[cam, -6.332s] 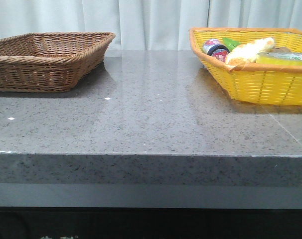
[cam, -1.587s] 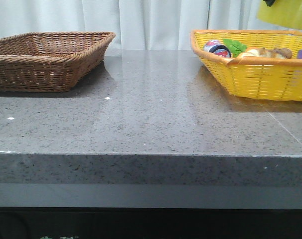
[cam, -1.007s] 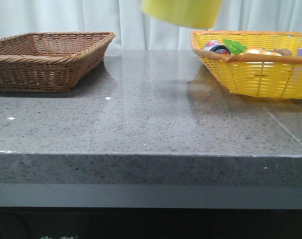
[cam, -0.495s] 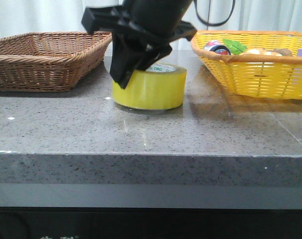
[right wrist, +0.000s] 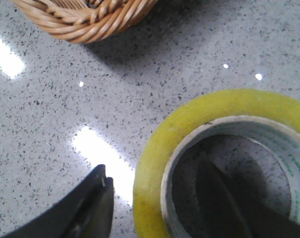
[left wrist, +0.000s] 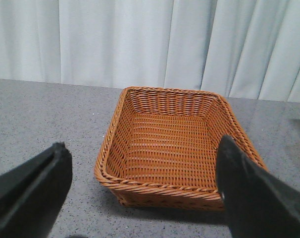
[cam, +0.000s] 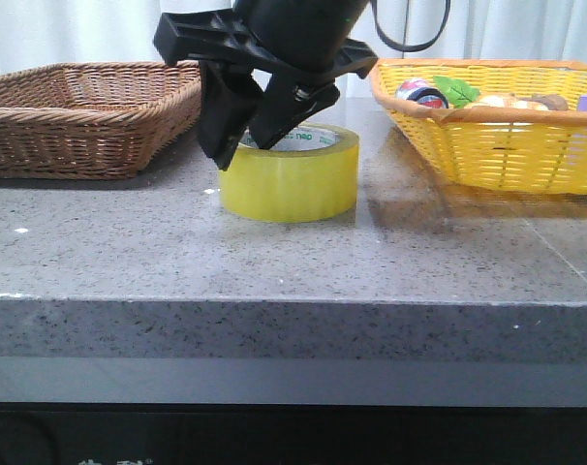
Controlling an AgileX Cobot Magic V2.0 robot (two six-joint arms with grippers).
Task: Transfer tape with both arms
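Note:
The yellow tape roll (cam: pixel 292 182) lies flat on the grey table (cam: pixel 293 262), midway between the two baskets. My right gripper (cam: pixel 240 145) reaches down over its left edge. In the right wrist view the right gripper (right wrist: pixel 155 201) is open astride the roll's wall (right wrist: pixel 214 101): one finger (right wrist: pixel 95 203) is outside with a gap to the tape, and the other (right wrist: pixel 217 198) is inside the white core. My left gripper (left wrist: pixel 140 148) shows only in the left wrist view. It is open and empty, facing the brown basket (left wrist: pixel 160 184).
The brown wicker basket (cam: pixel 80 136) stands at the back left, empty. A yellow basket (cam: pixel 507 155) at the back right holds a small round tin (cam: pixel 419 94) and other items. White curtains hang behind the table.
My right gripper brought the tape over from the yellow basket's side and set it down at the table's middle. In the last half second its jaws have spread off the roll's wall.

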